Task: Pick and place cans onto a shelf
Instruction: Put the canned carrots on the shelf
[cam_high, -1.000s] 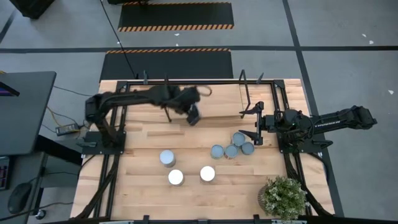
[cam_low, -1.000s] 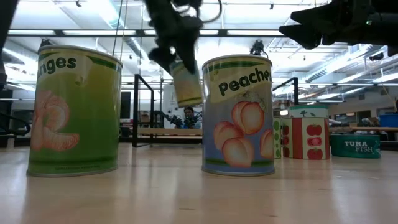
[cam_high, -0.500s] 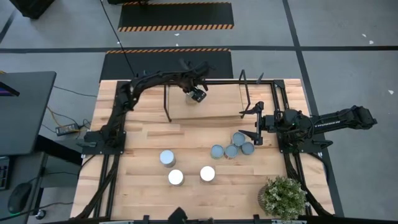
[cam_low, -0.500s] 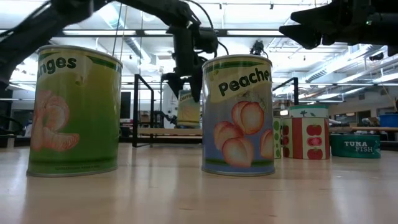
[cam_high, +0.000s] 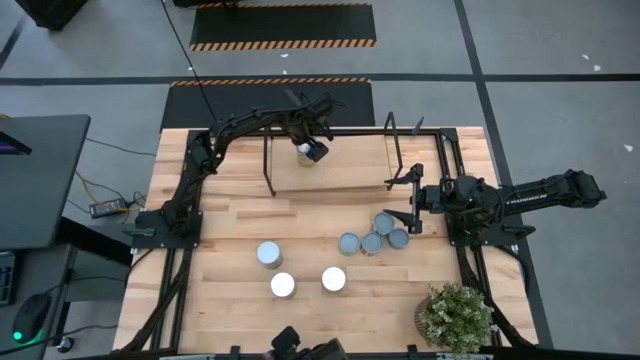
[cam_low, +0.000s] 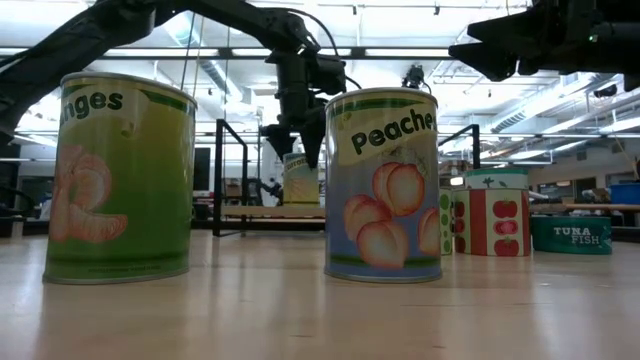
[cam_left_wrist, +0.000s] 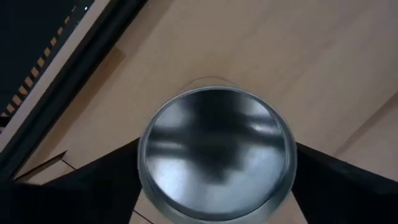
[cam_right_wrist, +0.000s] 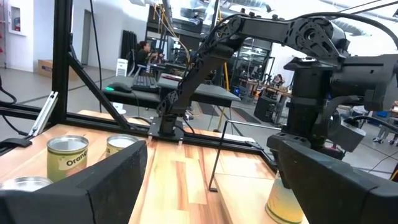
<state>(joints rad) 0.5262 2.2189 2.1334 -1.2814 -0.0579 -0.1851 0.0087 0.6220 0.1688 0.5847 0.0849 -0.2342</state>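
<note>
You can see one small round metal can with a pale yellow label (cam_low: 299, 181) standing up on the low light-wood shelf with thin black rods (cam_high: 345, 172), near its back edge. Seven more small round tins sit on the table: four dull blue-grey ones (cam_high: 375, 236) bunched together, three brighter ones (cam_high: 283, 285) near them.

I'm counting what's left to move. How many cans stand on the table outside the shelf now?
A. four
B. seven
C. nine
B: the high view shows three cans in front and four clustered by the right tool, while an eighth stands on the shelf by the left tool.
</note>
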